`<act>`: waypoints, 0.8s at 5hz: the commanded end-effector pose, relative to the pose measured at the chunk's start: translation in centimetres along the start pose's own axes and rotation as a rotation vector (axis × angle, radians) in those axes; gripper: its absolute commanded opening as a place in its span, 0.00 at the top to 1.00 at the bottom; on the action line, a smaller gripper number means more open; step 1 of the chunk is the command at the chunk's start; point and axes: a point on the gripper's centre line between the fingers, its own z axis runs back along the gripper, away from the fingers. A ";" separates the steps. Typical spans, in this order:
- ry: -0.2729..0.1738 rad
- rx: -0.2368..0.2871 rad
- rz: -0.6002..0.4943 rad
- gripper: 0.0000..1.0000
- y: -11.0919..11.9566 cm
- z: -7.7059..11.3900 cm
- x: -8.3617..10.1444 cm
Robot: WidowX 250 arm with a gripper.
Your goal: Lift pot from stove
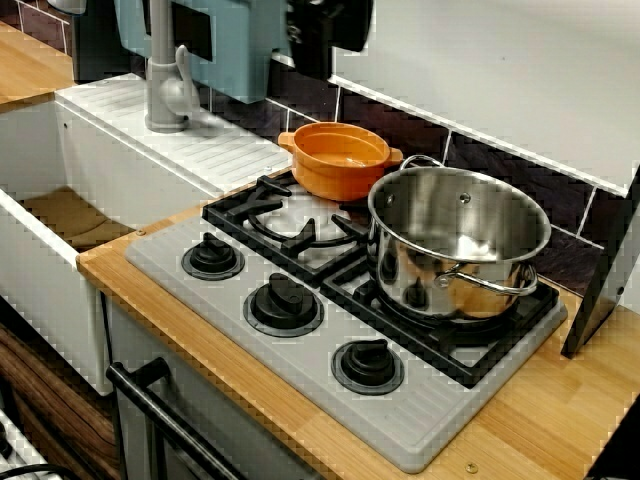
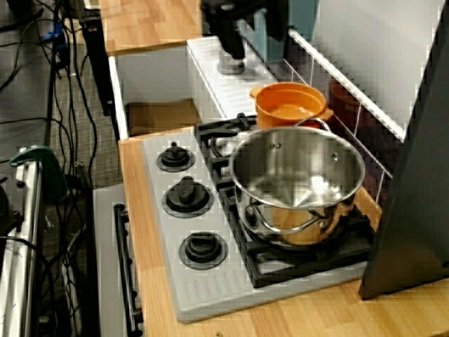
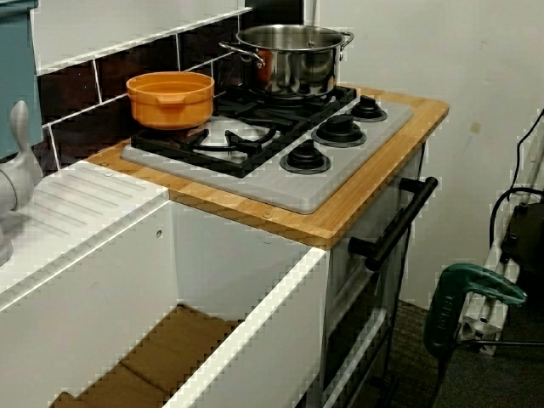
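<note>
Small, shallow and round, bright orange, with a stubby handle on each side and nothing visible inside: so looks the pot. Standing upright at the rear corner of the black grates of the stove, on the sink side, close against the dark tiled wall.

Hanging high above the sink-side end of the stove, roughly over the pot, well apart from it: the black tool. Cropped by the top edge in both the front view and the side view. Wide open, and no sign of anything held.

Just beside the pot, on the neighbouring burner: a large shiny steel pot with loop handles, much taller than the orange one, its rim crossing part of it in the side view. Along the stove's front edge, three round black knobs. Around the stove, a wooden surface. Next to it, a white sink with a grey faucet on the drainboard. Below the stove, a black oven handle.
</note>
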 end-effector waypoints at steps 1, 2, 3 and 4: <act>0.023 0.042 0.026 0.00 2.7 -0.6 -1.7; 0.022 0.029 0.031 0.00 2.5 -1.2 -2.4; 0.019 0.027 0.037 0.00 2.6 -1.9 -2.5; 0.016 0.005 0.051 0.00 3.2 -3.0 -2.6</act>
